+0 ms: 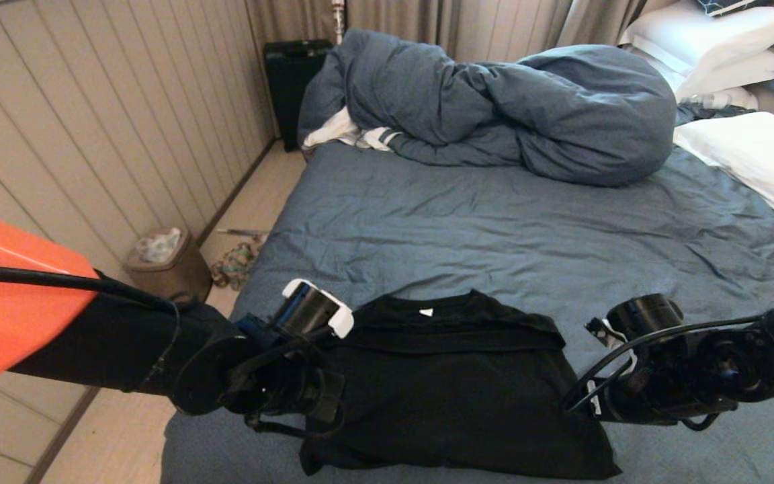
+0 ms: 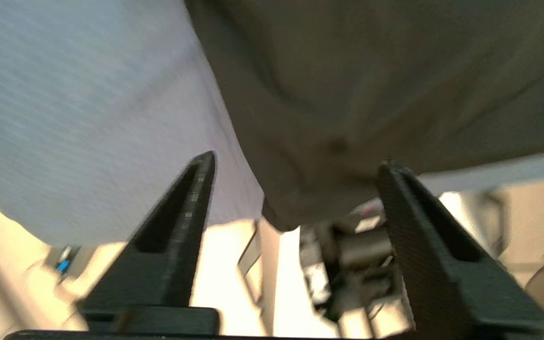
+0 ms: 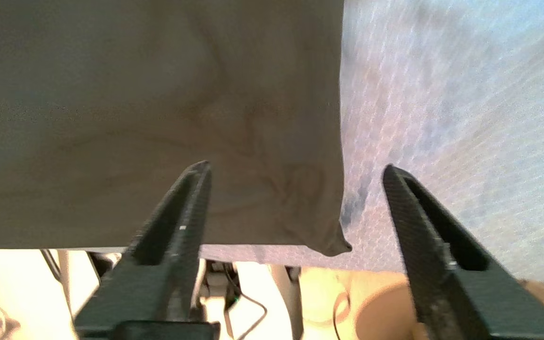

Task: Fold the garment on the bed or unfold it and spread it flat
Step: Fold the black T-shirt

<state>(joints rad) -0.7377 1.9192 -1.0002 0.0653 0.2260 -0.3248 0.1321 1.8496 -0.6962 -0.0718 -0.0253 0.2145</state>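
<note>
The garment [image 1: 454,390], a black T-shirt with a small white neck label [image 1: 426,312], lies folded near the front edge of the bed [image 1: 494,228]. My left arm [image 1: 226,363] is at its left side and my right arm [image 1: 682,370] at its right side. In the left wrist view my left gripper [image 2: 295,165] is open, with a corner of the garment [image 2: 276,217] lying loose between the spread fingers. My right gripper [image 3: 295,165] is also open over the other near corner [image 3: 333,241], which rests on the sheet [image 3: 442,94]. Neither holds anything.
A bunched blue-grey duvet [image 1: 508,107] lies across the far part of the bed, with white pillows [image 1: 750,154] at the right. On the floor to the left stand a waste bin [image 1: 165,259] and a black suitcase [image 1: 293,81] by the panelled wall.
</note>
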